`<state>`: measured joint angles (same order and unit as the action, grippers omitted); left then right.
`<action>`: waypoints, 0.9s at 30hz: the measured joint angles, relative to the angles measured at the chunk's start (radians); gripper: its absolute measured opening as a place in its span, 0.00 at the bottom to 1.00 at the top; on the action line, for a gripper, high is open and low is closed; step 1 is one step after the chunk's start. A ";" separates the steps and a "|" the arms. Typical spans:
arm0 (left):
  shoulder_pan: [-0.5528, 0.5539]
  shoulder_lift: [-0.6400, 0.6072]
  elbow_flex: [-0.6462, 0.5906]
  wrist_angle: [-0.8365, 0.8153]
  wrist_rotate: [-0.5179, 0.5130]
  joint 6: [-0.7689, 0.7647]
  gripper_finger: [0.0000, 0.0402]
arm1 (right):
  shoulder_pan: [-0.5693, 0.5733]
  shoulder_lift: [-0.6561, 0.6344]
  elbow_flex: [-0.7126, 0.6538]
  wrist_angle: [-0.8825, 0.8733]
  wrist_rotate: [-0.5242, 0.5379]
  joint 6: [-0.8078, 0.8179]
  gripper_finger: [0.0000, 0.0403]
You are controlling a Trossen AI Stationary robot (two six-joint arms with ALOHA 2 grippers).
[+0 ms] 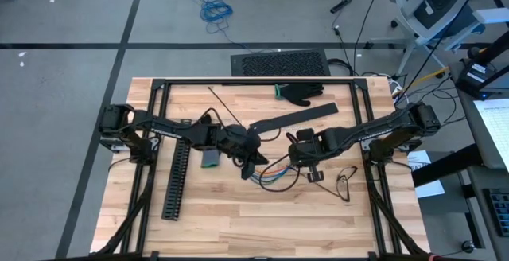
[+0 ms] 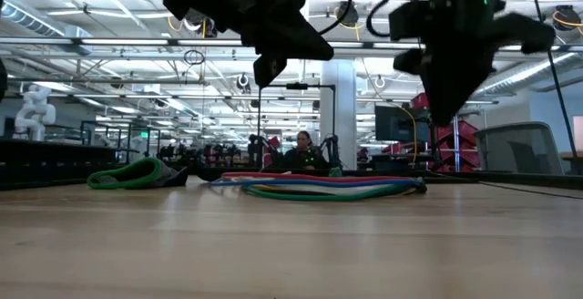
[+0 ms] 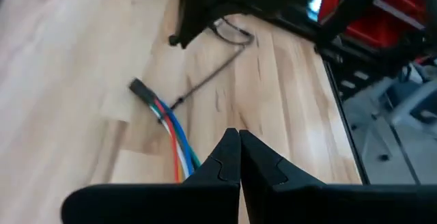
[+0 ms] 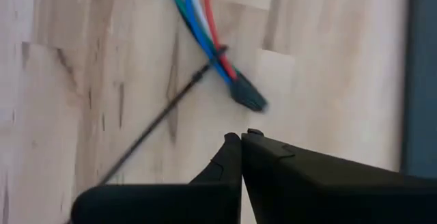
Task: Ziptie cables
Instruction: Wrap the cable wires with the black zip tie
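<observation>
With both the left gripper (image 1: 256, 163) and right gripper (image 1: 301, 164) pinched shut on nothing above mid-table, the loose bundle of thin coloured wires (image 1: 276, 178) lies flat between them, running left-right, its black connector end nearer the right.

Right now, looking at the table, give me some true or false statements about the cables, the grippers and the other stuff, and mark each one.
1. Both grippers are shut and empty. True: the left gripper and right gripper hold nothing.
2. The cables lie on the table. True.
3. The black slotted channel lies under the right arm. False: it lies under the left arm.
4. The black glove covers the cables. False: it lies apart, near the far edge.
5. The cables end in a dark connector. True.
</observation>
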<state>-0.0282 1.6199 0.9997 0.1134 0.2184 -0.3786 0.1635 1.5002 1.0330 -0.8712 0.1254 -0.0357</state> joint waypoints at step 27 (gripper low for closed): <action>-0.221 0.000 -0.031 -0.296 -0.259 -0.072 0.01 | -0.053 0.198 -0.089 0.277 -0.099 -0.336 0.35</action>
<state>-0.2491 1.6199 0.9691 -0.1822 -0.0402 -0.4505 0.1108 1.6985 0.9444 -0.5943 0.0266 -0.3721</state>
